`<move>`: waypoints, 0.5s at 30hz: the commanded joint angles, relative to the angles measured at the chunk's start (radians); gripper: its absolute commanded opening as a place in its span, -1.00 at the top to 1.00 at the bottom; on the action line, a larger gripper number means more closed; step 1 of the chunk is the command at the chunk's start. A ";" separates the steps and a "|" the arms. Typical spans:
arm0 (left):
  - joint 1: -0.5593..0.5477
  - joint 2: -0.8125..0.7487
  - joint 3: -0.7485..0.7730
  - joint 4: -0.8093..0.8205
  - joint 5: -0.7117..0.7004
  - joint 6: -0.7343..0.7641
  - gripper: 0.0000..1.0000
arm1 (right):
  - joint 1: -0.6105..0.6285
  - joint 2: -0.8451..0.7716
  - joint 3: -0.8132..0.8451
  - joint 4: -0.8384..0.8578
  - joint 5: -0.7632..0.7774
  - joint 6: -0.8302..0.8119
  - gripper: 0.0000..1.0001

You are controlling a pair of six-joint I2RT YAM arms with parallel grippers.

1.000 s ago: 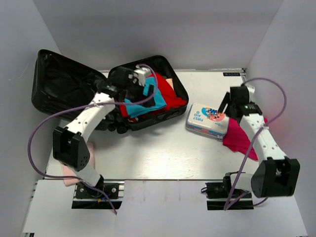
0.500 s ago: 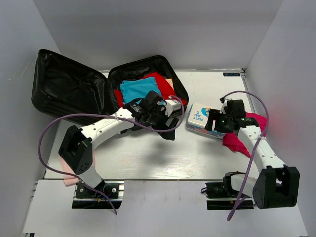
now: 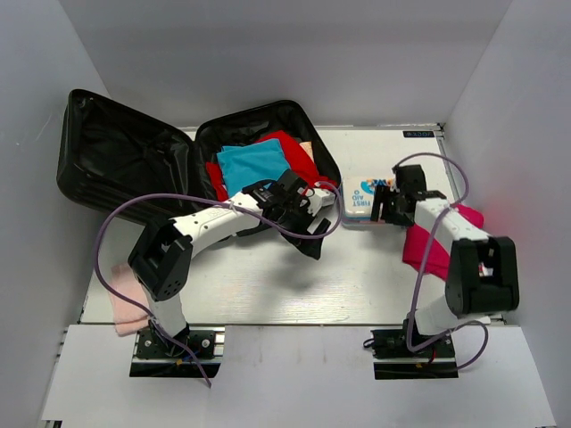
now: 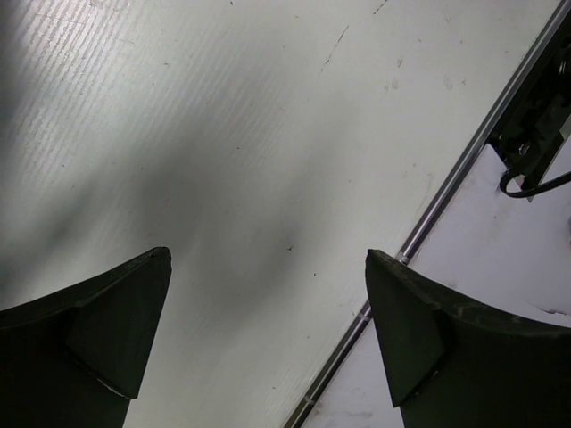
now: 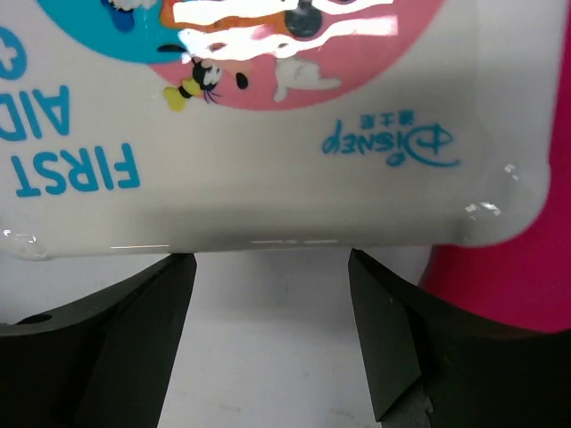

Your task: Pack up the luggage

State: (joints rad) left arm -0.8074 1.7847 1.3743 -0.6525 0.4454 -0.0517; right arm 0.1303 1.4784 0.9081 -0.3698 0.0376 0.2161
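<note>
Open luggage point(image 3: 116, 160) w/ clothes point(image 3: 254, 162). Left gripper point(image 4: 268, 259) spread wide, empty, just in front of its right end. Farther right, right gripper point(image 5: 272, 267) parted at first-aid tin point(image 5: 268, 178), grasping nothing.

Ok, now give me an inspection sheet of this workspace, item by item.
Surface: white table, bare in the middle, faint scuffs.
Job's things: luggage lying open at the far left; red and teal clothes in its right half, only lining showing in its left half.
Clutter: first aid tin right of the luggage; magenta cloth beside the tin; pale pink cloth at the near left edge.
Grippers: left gripper open and empty over bare table; right gripper open at the tin's edge, not gripping it.
Cables: purple cables loop loosely off both arms.
Surroundings: plain white walls on three sides.
</note>
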 commanded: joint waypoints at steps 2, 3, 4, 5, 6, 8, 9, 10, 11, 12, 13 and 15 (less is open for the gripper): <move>0.000 -0.022 0.031 0.008 -0.023 0.007 -1.00 | -0.014 0.082 0.202 0.138 0.131 0.009 -0.50; 0.002 -0.021 0.029 0.011 -0.033 0.007 -1.00 | -0.017 0.091 0.219 0.126 0.130 -0.001 -0.50; 0.005 -0.021 0.025 0.013 -0.036 0.007 -1.00 | -0.018 0.100 0.238 0.105 0.133 -0.004 -0.50; 0.011 -0.021 0.023 0.022 -0.034 -0.002 -1.00 | -0.024 0.106 0.279 0.054 0.142 -0.015 -0.53; 0.013 -0.022 0.020 0.025 -0.033 -0.005 -1.00 | -0.027 0.096 0.284 0.040 0.169 -0.015 -0.53; 0.020 -0.022 0.014 0.037 -0.033 -0.008 -1.00 | -0.043 0.063 0.250 -0.006 0.206 0.000 -0.60; 0.020 -0.025 0.011 0.039 -0.033 -0.011 -1.00 | -0.050 0.048 0.239 -0.030 0.270 0.009 -0.60; 0.022 -0.028 0.009 0.047 -0.036 -0.016 -1.00 | -0.066 0.013 0.220 -0.059 0.295 0.053 -0.63; 0.030 -0.039 0.002 0.048 -0.031 -0.017 -1.00 | -0.080 0.002 0.200 -0.161 0.312 0.069 -0.64; 0.033 -0.042 -0.001 0.053 -0.027 -0.017 -1.00 | -0.092 -0.028 0.174 -0.234 0.368 0.092 -0.64; 0.045 -0.047 -0.003 0.050 -0.025 -0.020 -1.00 | -0.095 -0.042 0.155 -0.276 0.375 0.153 -0.68; 0.056 -0.050 0.003 0.031 -0.016 -0.025 -1.00 | -0.098 -0.072 0.065 -0.288 0.384 0.167 -0.73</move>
State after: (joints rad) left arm -0.7719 1.7847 1.3735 -0.6235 0.4152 -0.0681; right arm 0.0425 1.4498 1.0580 -0.4915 0.3248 0.2974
